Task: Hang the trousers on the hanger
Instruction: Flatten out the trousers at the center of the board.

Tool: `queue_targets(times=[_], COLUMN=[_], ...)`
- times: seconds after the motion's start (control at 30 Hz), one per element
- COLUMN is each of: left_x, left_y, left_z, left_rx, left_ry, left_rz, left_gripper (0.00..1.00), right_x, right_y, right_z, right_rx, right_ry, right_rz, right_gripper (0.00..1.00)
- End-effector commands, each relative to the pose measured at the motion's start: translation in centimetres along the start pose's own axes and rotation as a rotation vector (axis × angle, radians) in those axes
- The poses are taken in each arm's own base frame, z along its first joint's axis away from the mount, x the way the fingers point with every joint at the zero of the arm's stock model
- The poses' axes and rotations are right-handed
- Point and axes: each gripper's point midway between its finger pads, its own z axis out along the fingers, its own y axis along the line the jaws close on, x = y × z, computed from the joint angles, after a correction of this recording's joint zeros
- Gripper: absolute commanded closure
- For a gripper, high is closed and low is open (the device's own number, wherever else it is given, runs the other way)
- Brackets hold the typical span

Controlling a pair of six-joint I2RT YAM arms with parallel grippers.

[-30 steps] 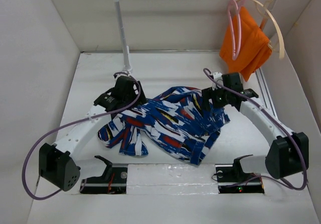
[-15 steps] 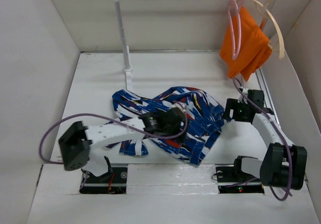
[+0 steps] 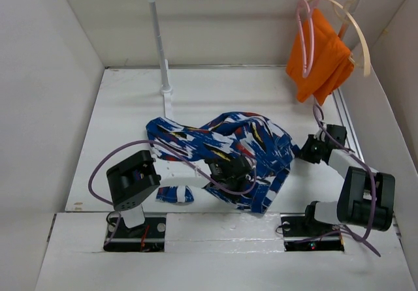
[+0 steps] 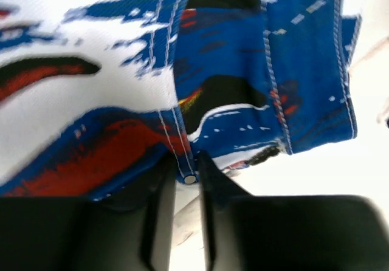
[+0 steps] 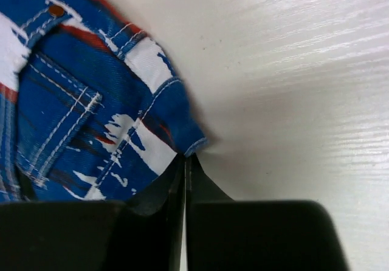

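The blue brush-stroke trousers [image 3: 222, 149] lie crumpled in the middle of the table. My left gripper [image 3: 230, 169] rests on their near part; in the left wrist view it [image 4: 188, 175] is shut on a stitched seam of the trousers [image 4: 121, 70], a small rivet showing between the tips. My right gripper [image 3: 305, 151] sits at the cloth's right edge; its jaws [image 5: 185, 158] are shut beside a hem corner of the trousers [image 5: 73, 113]. The pink hanger [image 3: 304, 36] hangs on the rail at the back right, far from both grippers.
A cream hanger [image 3: 360, 40] with an orange cloth [image 3: 320, 59] hangs beside the pink one. The rail's white post [image 3: 160, 49] stands at the back left of the table [image 3: 117, 121]. White walls close in both sides.
The left arm swung from the trousers' far left edge to their near middle and closed. The right arm drew back to the right hem and closed. The cloth's left part lies much as before.
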Motion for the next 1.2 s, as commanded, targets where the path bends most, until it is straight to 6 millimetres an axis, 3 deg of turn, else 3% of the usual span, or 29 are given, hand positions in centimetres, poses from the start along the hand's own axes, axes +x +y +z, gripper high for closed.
queue_targets(times=[0.0, 0.07, 0.2, 0.23, 0.33, 0.37, 0.43, 0.47, 0.5, 0.53, 0.57, 0.6, 0.63, 0.67, 0.7, 0.73, 0.77, 0.8, 0.83, 0.87, 0.9, 0.93, 0.97, 1.0, 1.03, 1.07, 1.1, 1.13, 1.17], left_x=[2.9, 3.3, 3.5, 3.1, 1.3, -1.3, -3.4, -6.5, -7.4, -8.8, -10.2, -10.7, -11.5, -11.5, -13.2, -13.8, -12.8, -15.4, -15.9, -15.4, -17.2, -17.4, -16.2, -15.8, -15.8, -13.3, -12.5, -11.8, -9.4], left_y=[-2.4, -3.6, -8.6, -9.6, -16.2, -20.3, -24.3, -27.4, -28.4, -29.1, -29.4, -29.2, -28.0, -25.1, -23.4, -21.4, -17.9, -15.0, -12.7, -9.5, -5.2, -2.7, 0.6, 2.9, 7.1, 10.3, 11.8, 15.5, 17.9], left_z=[1.6, 1.7, 1.2, 1.2, 0.7, -0.9, -0.6, -2.5, -1.9, -2.5, -3.2, -4.5, -4.9, -3.7, -6.3, -6.9, -5.7, -8.9, -9.9, -9.4, -12.5, -13.5, -13.0, -15.5, -16.6, -15.4, -17.5, -18.3, -17.3], left_rx=[0.135, 0.186, 0.337, 0.372, 0.576, 0.666, 0.746, 0.817, 0.842, 0.860, 0.869, 0.852, 0.814, 0.730, 0.663, 0.608, 0.510, 0.437, 0.388, 0.308, 0.213, 0.172, 0.112, 0.095, 0.046, -0.014, -0.015, -0.068, -0.120], left_ry=[0.107, 0.133, 0.166, 0.175, 0.199, 0.144, 0.115, 0.030, 0.012, -0.012, -0.043, -0.078, -0.119, -0.132, -0.224, -0.271, -0.259, -0.378, -0.420, -0.424, -0.520, -0.545, -0.531, -0.575, -0.612, -0.580, -0.639, -0.673, -0.649], left_rz=[0.047, 0.064, 0.136, 0.139, 0.155, 0.184, 0.165, 0.173, 0.161, 0.146, 0.134, 0.137, 0.130, 0.123, 0.105, 0.092, 0.062, 0.030, 0.006, -0.029, -0.107, -0.153, -0.208, -0.265, -0.380, -0.448, -0.491, -0.596, -0.658], left_gripper=[0.87, 1.00, 1.00, 1.00, 1.00, 1.00, 1.00, 0.92, 0.83, 0.76, 0.60, 0.52, 0.46, 0.41, 0.39, 0.37, 0.35, 0.34, 0.34, 0.31, 0.30, 0.30, 0.28, 0.26, 0.25, 0.24, 0.21, 0.18, 0.14], right_x=[-4.3, -7.1, -13.3, -15.8, -19.3, -21.3, -22.9, -24.4, -24.4, -24.3, -22.9, -22.5, -21.7, -20.4, -18.0, -17.0, -15.7, -14.2, -11.3, -10.2, -8.9, -7.1, -5.7, -4.9, -3.8, -3.1, -1.1, -0.2, 0.2], right_y=[0.7, 0.7, 0.3, 0.7, -1.1, -1.4, -2.2, -1.6, -1.3, -1.1, -1.1, -0.2, 0.1, 0.1, -0.8, -0.3, -0.5, -0.1, -0.1, 1.0, 2.7, 3.4, 6.3, 7.3, 8.5, 10.2, 13.2, 14.6, 16.1], right_z=[-0.2, -2.0, -5.6, -6.9, -8.1, -8.4, -8.6, -9.4, -9.0, -9.3, -9.6, -11.4, -12.1, -12.5, -11.9, -12.7, -12.3, -11.6, -10.0, -9.2, -8.7, -7.8, -7.9, -7.8, -7.8, -7.9, -7.9, -8.0, -8.3], right_rx=[-0.016, 0.002, 0.106, 0.127, 0.200, 0.213, 0.232, 0.202, 0.166, 0.169, 0.178, 0.174, 0.175, 0.179, 0.194, 0.186, 0.179, 0.136, 0.092, 0.029, -0.052, -0.080, -0.143, -0.152, -0.184, -0.236, -0.328, -0.360, -0.383], right_ry=[-0.160, -0.259, -0.426, -0.483, -0.528, -0.552, -0.563, -0.576, -0.543, -0.515, -0.444, -0.461, -0.457, -0.445, -0.408, -0.429, -0.412, -0.385, -0.332, -0.314, -0.288, -0.246, -0.231, -0.220, -0.201, -0.198, -0.153, -0.130, -0.122], right_rz=[-0.012, -0.021, -0.032, -0.040, -0.013, -0.010, -0.001, -0.021, -0.039, -0.081, -0.087, -0.120, -0.158, -0.164, -0.141, -0.147, -0.140, -0.139, -0.117, -0.138, -0.162, -0.178, -0.261, -0.295, -0.330, -0.377, -0.461, -0.499, -0.538], right_gripper=[1.00, 1.00, 1.00, 1.00, 1.00, 1.00, 1.00, 0.95, 0.69, 0.59, 0.54, 0.41, 0.38, 0.36, 0.35, 0.35, 0.35, 0.35, 0.35, 0.38, 0.46, 0.55, 0.66, 0.84, 0.94, 1.00, 1.00, 1.00, 1.00])
